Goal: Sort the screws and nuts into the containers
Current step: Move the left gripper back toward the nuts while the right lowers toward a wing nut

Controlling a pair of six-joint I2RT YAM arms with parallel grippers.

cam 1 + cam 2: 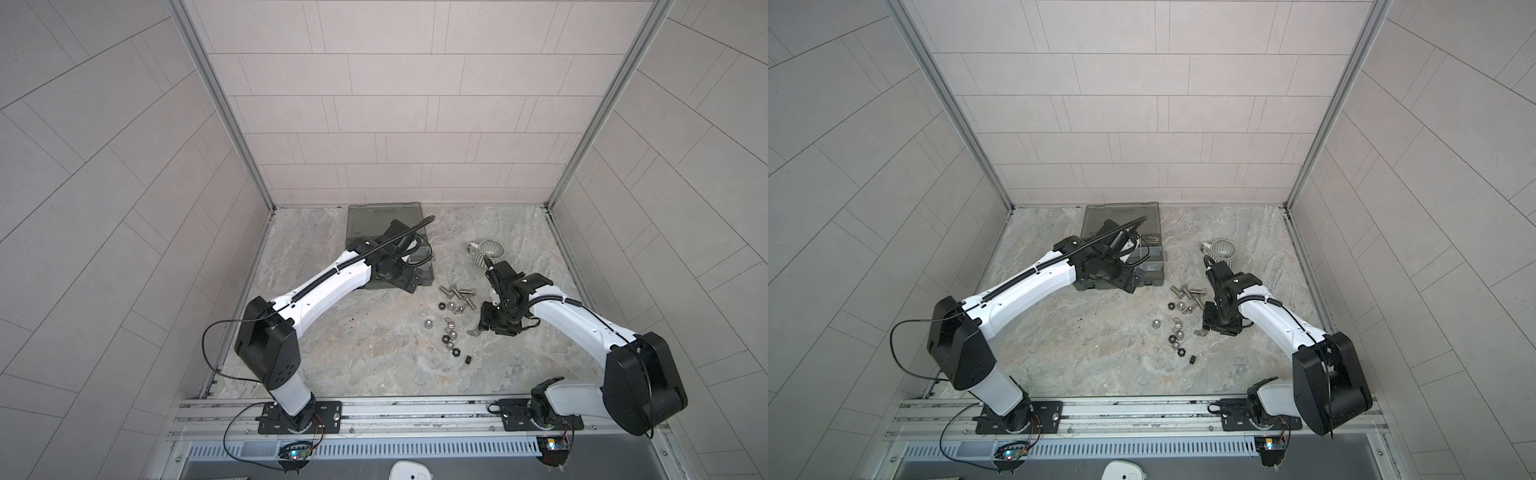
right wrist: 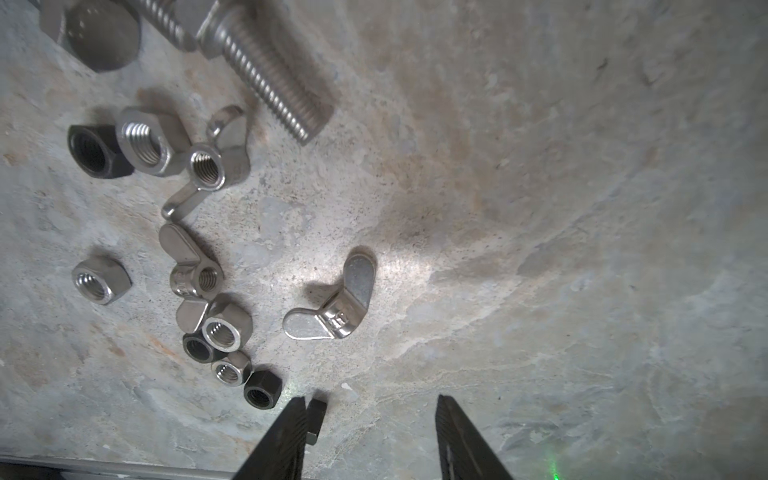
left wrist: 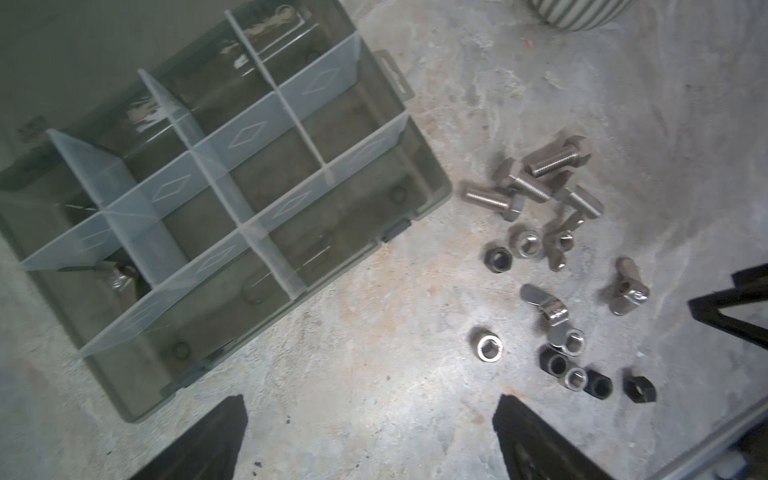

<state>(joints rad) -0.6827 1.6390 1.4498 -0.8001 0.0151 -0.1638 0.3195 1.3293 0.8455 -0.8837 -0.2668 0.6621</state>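
Marble tabletop (image 2: 540, 208): wing nut (image 2: 343, 318) lies ahead of right jaws (parted, empty); left jaws spread wide.

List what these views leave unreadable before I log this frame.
Case: left arm covers most compartments in both top views.
Mug: cut off by the left wrist view's edge.
Silver piece in a compartment: left wrist view, blurred; type unclear.
Black nut: right wrist view, half hidden behind the right tool.

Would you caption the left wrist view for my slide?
Open left gripper beside divided organizer case; hex bolts, hex nuts and wing nuts lie loose nearby.
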